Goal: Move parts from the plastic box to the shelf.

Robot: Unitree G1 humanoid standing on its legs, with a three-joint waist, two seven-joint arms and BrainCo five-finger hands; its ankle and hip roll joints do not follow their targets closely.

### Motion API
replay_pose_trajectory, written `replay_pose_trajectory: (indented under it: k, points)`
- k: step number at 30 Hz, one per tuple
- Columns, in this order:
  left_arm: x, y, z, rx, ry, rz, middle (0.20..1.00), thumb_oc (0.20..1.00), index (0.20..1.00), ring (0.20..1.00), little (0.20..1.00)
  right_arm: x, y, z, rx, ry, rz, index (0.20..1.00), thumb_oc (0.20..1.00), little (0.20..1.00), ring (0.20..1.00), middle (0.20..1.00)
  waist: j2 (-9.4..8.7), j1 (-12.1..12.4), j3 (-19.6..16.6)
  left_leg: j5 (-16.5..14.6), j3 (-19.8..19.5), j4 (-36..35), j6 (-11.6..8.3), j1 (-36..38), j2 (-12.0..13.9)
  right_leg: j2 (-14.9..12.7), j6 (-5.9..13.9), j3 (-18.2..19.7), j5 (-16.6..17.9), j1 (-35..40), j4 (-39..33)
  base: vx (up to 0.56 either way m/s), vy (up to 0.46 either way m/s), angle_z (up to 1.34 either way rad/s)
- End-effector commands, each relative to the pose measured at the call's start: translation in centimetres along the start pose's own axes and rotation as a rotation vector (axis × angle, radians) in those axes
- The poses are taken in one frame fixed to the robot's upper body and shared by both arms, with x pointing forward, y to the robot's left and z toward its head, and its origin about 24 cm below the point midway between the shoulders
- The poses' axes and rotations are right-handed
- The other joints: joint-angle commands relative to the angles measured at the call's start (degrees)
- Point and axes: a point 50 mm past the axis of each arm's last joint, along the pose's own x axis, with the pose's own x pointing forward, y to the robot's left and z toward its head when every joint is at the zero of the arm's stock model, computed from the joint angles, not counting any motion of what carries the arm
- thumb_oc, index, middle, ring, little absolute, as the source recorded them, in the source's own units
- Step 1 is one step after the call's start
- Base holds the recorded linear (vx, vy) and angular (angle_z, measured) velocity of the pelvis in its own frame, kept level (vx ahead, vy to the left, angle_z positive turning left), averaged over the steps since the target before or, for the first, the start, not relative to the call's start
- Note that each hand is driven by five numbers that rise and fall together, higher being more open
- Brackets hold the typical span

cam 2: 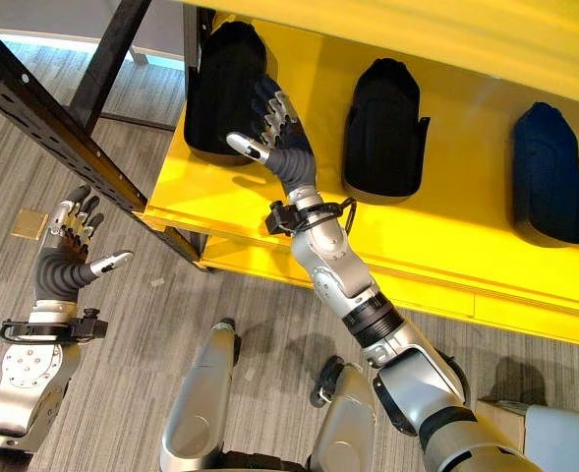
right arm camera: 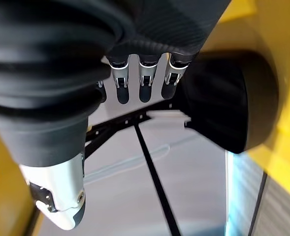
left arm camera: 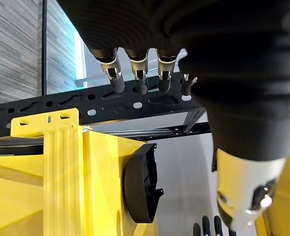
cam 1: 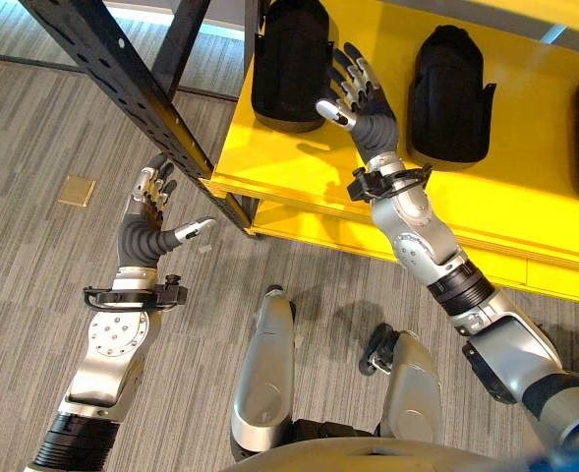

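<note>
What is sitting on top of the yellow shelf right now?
Three black parts stand in a row on the yellow shelf: left, middle and right. The right hand, fingers straight, covers part of the left one.

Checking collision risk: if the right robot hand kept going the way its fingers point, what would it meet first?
Most likely the leftmost black part on the yellow shelf; the right robot hand is open beside it already, though depth is unclear.

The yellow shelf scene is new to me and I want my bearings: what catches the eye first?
The bright yellow shelf stands out, with dark moulded parts standing in a row on it. The right hand, fingers straight, reaches over the shelf beside the leftmost part. The left hand hovers open over the grey floor, next to the black perforated rack post.
</note>
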Motion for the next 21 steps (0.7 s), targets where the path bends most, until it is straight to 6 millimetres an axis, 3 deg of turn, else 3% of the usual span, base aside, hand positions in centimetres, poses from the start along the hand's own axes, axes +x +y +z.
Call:
replay_pose_trajectory:
  k: [1,11,21]
  points:
    - [-0.2,-0.3,2.8,-0.024,-0.149,-0.026,1.0,1.0,1.0,1.0,1.0,2.1,0.9,3.7,-0.045,-0.191,-0.004,1.0,1.0,1.0,1.0,1.0,0.57,0.7,-2.1,5.1,3.2,-3.7,3.65,-1.9,0.3,-0.3,1.4,4.3,3.6,1.1,-3.0,0.0,0.0,0.0]
    - [-0.5,-0.5,2.7,-0.047,-0.143,-0.018,1.0,1.0,1.0,1.0,1.0,3.8,0.1,5.5,-0.161,-0.259,-0.095,1.0,1.0,1.0,1.0,1.0,0.85,0.4,-2.0,5.3,3.4,-3.7,3.81,-2.7,0.4,-0.3,1.29,4.6,3.7,0.1,-2.6,0.0,0.0,0.0]
    - [-0.6,-0.6,2.6,-0.054,-0.134,-0.03,1.0,1.0,1.0,1.0,1.0,5.4,-0.3,5.1,-0.097,-0.212,-0.162,1.0,1.0,1.0,1.0,1.0,1.35,0.7,-1.2,4.9,3.4,-2.8,3.92,-3.6,0.2,-0.2,1.21,4.8,3.3,-0.8,-1.7,0.0,0.0,0.0]
